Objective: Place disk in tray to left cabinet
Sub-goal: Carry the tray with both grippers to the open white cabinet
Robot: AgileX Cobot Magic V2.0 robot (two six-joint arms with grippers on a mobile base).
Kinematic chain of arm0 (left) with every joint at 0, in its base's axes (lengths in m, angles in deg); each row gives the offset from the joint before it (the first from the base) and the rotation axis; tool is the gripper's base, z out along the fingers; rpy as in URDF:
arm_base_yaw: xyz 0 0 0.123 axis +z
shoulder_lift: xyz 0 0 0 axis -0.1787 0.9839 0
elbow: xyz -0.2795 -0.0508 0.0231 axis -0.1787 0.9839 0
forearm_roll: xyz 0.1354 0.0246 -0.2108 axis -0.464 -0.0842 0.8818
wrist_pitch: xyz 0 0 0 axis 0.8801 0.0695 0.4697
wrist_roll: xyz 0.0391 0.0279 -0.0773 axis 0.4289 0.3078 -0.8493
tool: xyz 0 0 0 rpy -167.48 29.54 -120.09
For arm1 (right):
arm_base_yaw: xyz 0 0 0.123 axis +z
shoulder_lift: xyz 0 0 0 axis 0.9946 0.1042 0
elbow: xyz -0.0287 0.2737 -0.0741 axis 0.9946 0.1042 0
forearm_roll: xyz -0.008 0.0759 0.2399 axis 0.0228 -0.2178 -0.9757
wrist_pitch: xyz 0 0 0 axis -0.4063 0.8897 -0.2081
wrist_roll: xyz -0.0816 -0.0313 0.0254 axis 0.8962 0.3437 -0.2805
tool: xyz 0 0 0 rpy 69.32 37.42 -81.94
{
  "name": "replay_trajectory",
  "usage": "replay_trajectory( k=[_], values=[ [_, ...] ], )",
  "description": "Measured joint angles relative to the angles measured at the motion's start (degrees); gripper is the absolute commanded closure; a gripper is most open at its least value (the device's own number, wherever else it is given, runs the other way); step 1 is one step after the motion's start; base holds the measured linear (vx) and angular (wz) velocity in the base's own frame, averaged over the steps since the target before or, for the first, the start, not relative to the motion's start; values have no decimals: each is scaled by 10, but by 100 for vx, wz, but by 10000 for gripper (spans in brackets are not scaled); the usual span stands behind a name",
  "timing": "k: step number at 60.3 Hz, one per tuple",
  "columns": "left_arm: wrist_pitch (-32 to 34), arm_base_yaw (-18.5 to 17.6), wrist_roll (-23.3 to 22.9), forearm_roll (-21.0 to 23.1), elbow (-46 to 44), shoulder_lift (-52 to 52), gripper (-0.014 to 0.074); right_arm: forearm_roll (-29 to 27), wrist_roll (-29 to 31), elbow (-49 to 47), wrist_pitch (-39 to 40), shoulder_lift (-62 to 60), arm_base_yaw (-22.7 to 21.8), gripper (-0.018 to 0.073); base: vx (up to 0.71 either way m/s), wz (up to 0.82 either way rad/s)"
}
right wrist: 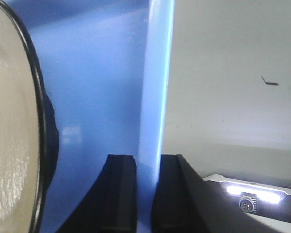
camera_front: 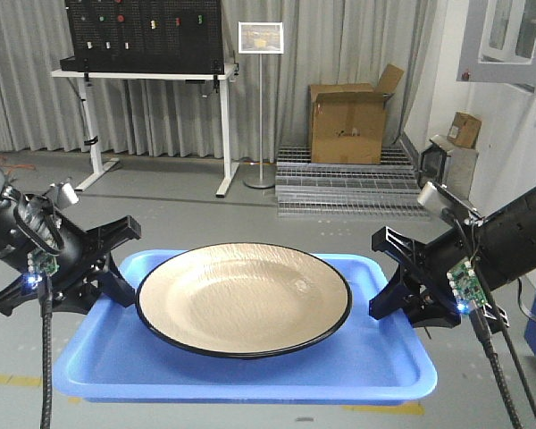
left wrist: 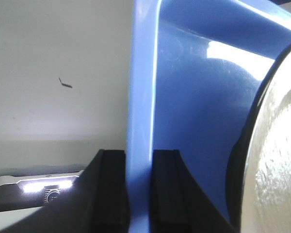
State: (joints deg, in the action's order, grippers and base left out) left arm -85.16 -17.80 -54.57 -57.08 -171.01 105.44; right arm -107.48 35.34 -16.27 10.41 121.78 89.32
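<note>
The tan disk with a thin black rim lies flat in the blue tray, held in the air in front of me. My left gripper is shut on the tray's left rim. My right gripper is shut on the tray's right rim. In both wrist views the black fingers clamp the blue rim between them, one inside the tray and one outside. The disk's edge shows in the left wrist view and in the right wrist view. The left cabinet is out of view.
Ahead is a grey floor with a white desk carrying a black panel, a sign stand, a cardboard box on metal grates, and grey curtains behind. A white cabinet door is at the upper right.
</note>
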Motion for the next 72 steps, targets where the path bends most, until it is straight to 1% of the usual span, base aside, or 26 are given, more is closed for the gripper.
replay_trajectory(
  k=[36, 72],
  values=[
    [0, 0, 0, 1, 0, 0, 596, 1, 0, 0, -1, 0, 0, 564, 69, -6],
    [0, 0, -2, 1, 0, 0, 596, 1, 0, 0, -8, 0, 0, 564, 68, 4]
  ],
)
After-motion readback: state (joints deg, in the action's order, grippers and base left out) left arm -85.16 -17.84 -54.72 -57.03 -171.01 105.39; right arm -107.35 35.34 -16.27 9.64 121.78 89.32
